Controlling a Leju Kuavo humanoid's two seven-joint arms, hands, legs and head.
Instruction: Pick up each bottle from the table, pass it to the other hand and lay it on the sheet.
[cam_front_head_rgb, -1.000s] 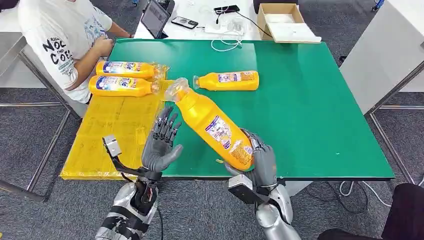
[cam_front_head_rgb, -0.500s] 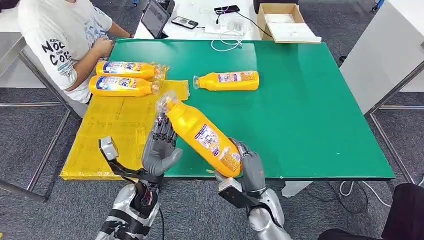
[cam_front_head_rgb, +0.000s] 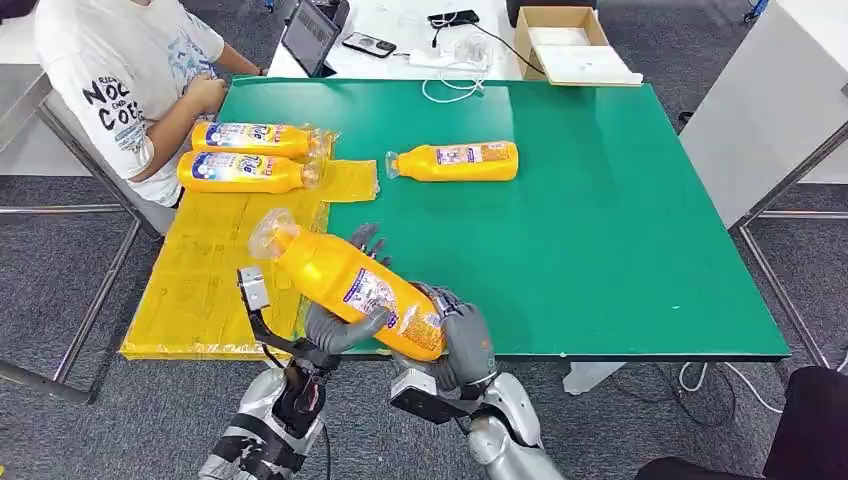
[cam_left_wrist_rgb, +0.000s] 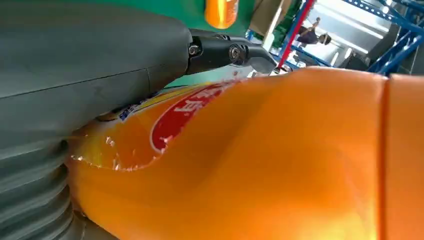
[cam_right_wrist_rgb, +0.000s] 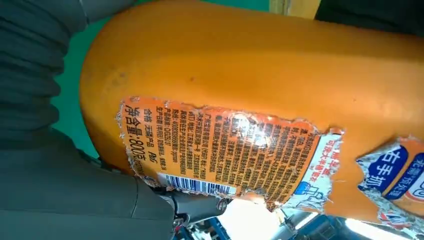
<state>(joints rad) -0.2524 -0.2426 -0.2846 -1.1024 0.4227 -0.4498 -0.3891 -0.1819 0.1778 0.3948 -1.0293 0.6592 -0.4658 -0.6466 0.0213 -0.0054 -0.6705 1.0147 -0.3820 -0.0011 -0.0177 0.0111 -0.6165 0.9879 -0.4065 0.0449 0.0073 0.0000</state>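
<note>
Held bottle: a yellow-orange plastic bottle with a torn printed label (cam_front_head_rgb: 345, 283) lies tilted above the near table edge, its clear-wrapped cap end out over the yellow sheet, its base toward the right hand.
Right hand: the grey many-fingered right hand (cam_front_head_rgb: 458, 343) grips the bottle's base end; its fingers wrap from below and are mostly hidden by the bottle.
Left hand: the grey left hand (cam_front_head_rgb: 340, 322) lies against the bottle's middle, thumb across the front and fingertips showing above the far side. Whether it truly clamps the bottle cannot be told.
Left wrist view: the bottle (cam_left_wrist_rgb: 260, 160) presses close to the lens, blurred; a dark finger (cam_left_wrist_rgb: 225, 51) reaches over it.
Right wrist view: the ragged label with barcode and small print (cam_right_wrist_rgb: 225, 155) shows sharply; the rest of the bottle is cut off.
Sheet: a flat yellow sheet (cam_front_head_rgb: 215, 265) covers the table's left side and overhangs the edge.
Laid bottles: two like bottles (cam_front_head_rgb: 245, 155) lie side by side at the sheet's far end.
Waiting bottle: one like bottle (cam_front_head_rgb: 455, 160) lies on the green table top (cam_front_head_rgb: 600, 230), well apart from the hands.
Person: a seated person in a white printed shirt (cam_front_head_rgb: 125, 70), cut off by the frame.
</note>
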